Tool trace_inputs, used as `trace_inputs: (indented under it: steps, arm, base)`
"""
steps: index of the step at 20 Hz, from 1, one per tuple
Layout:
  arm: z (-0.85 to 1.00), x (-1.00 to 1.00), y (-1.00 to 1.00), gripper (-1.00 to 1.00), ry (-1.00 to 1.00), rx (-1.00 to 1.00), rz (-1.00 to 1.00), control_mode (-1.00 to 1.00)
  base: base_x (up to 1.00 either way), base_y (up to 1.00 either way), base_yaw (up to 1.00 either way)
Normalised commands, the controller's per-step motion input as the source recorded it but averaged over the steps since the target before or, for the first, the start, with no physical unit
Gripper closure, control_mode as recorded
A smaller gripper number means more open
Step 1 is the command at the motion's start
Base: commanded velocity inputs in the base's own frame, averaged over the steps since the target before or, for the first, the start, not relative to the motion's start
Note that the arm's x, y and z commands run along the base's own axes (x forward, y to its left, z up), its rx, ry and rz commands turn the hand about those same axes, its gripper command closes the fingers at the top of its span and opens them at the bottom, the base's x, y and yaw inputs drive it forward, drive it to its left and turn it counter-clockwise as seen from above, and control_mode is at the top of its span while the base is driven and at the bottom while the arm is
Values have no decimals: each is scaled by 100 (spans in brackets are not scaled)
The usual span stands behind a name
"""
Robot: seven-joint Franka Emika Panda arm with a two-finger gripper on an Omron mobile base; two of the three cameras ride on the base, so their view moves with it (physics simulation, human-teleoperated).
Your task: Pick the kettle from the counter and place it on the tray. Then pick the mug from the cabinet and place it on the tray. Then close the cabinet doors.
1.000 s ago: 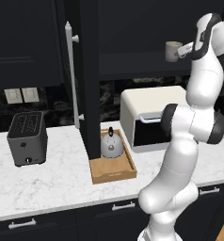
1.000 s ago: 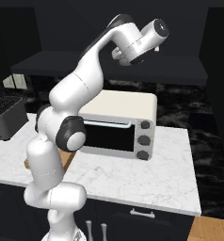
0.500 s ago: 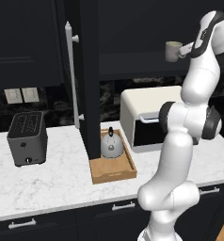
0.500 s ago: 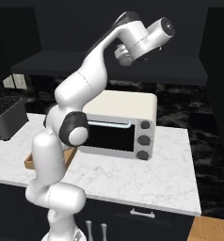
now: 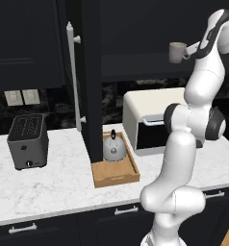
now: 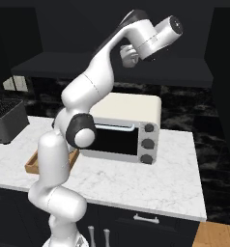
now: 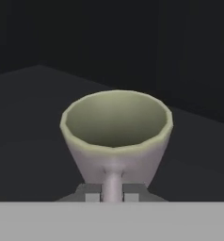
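The pale greenish mug (image 5: pixel 175 52) stands on the dark shelf (image 5: pixel 135 68) of the open black cabinet, its handle turned toward my gripper (image 5: pixel 187 49). In the hand view the mug (image 7: pixel 116 136) is close and upright, and my gripper (image 7: pixel 112 193) is shut on its loop handle, with one fingertip (image 7: pixel 92 193) pressed against each side. The silver kettle (image 5: pixel 114 150) sits in the wooden tray (image 5: pixel 115 178) on the white marble counter (image 5: pixel 54 187). The left cabinet door (image 5: pixel 90 72) stands swung open above the tray, its silver bar handle (image 5: pixel 72 72) facing left.
A white toaster oven (image 5: pixel 152 117) stands on the counter right of the tray, under the shelf. A boxy grey toaster (image 5: pixel 27 141) sits at the left. The open door's edge hangs right beside the kettle. Dark drawers with silver handles run below the counter.
The jaws have gone from wide open to closed around the mug's handle. The arm has leaned a little further toward the shelf. Kettle and tray have not moved.
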Motion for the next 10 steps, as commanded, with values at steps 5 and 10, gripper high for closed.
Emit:
trace_inputs:
  steps: [5,10]
  arm:
    - [0,0,0,100,0,0,0,-100]
    - [0,0,2,100,-1,0,0,-100]
  base:
    - [0,0,0]
    - [0,0,0]
